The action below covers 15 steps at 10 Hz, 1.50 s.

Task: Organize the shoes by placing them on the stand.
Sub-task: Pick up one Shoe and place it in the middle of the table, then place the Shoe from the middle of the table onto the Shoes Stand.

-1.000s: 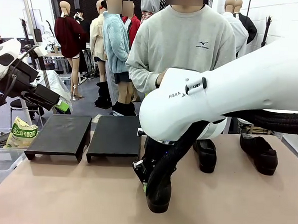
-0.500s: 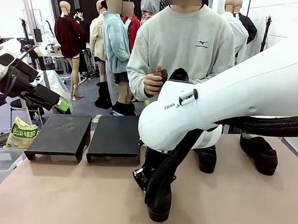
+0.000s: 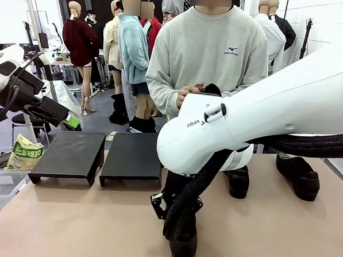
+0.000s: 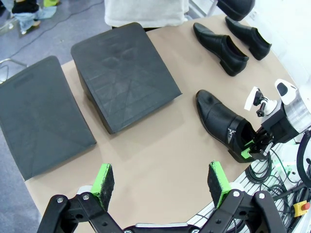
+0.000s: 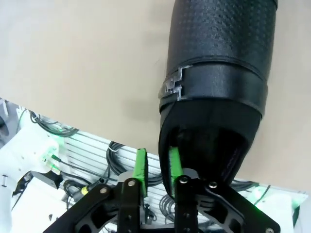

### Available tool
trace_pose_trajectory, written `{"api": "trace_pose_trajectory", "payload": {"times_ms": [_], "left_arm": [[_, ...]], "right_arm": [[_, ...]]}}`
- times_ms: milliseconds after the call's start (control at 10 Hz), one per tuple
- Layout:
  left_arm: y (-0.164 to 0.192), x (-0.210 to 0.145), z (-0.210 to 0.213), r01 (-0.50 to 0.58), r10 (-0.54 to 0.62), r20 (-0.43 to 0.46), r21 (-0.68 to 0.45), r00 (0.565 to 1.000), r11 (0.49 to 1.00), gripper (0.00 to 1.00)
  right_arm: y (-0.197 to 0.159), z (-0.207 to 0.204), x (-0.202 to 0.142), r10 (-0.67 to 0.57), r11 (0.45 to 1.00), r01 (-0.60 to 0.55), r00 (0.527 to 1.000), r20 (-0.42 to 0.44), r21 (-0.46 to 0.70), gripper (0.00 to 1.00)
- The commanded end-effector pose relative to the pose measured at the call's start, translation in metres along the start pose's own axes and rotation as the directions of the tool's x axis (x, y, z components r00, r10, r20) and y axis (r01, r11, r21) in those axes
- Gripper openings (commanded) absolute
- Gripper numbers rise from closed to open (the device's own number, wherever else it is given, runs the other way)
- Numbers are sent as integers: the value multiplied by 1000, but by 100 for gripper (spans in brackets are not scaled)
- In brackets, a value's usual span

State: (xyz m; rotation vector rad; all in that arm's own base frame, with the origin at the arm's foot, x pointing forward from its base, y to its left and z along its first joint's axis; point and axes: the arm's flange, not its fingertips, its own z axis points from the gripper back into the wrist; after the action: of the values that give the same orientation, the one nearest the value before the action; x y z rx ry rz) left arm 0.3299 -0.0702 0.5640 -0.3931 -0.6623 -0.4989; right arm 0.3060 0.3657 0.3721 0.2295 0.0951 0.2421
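standing bare by the tabletop's (image 3: 69, 221) far edge, both stands (image 4: 124, 73) await all shoes (image 4: 218, 46); right gripper (image 5: 156, 162) narrowly parted astride one shoe's (image 5: 218, 63) heel rim, pinch unclear; left gripper (image 4: 160, 179) spread wide, empty

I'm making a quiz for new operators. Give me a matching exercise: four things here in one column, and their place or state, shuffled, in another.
1 left gripper
2 right gripper
3 nearest shoe
4 stands

A side by side, on the left part of the table
B jaws wide open
C at a shoe's heel
D sole down on the table

Pairs: 1-B, 2-C, 3-D, 4-A
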Motion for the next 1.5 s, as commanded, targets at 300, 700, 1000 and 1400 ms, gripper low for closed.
{"api": "trace_pose_trajectory", "payload": {"times_ms": [300, 700, 1000, 1400], "left_arm": [[3, -1, 1, 3, -3, 0, -9, 1000, 1000, 100], [3, -1, 1, 3, -3, 0, -9, 1000, 1000, 100], [3, -1, 1, 3, -3, 0, -9, 1000, 1000, 100], [3, -1, 1, 3, -3, 0, -9, 1000, 1000, 100]], "right_arm": [[2, 5, 2, -19, 999, 20, 1000, -16, 42, 100], [0, 13, 1, 3, 999, -3, 1000, -13, 55, 100], [3, 10, 3, -16, 999, 16, 1000, -3, 33, 100], [3, 10, 3, -16, 999, 16, 1000, -3, 33, 100]]}}
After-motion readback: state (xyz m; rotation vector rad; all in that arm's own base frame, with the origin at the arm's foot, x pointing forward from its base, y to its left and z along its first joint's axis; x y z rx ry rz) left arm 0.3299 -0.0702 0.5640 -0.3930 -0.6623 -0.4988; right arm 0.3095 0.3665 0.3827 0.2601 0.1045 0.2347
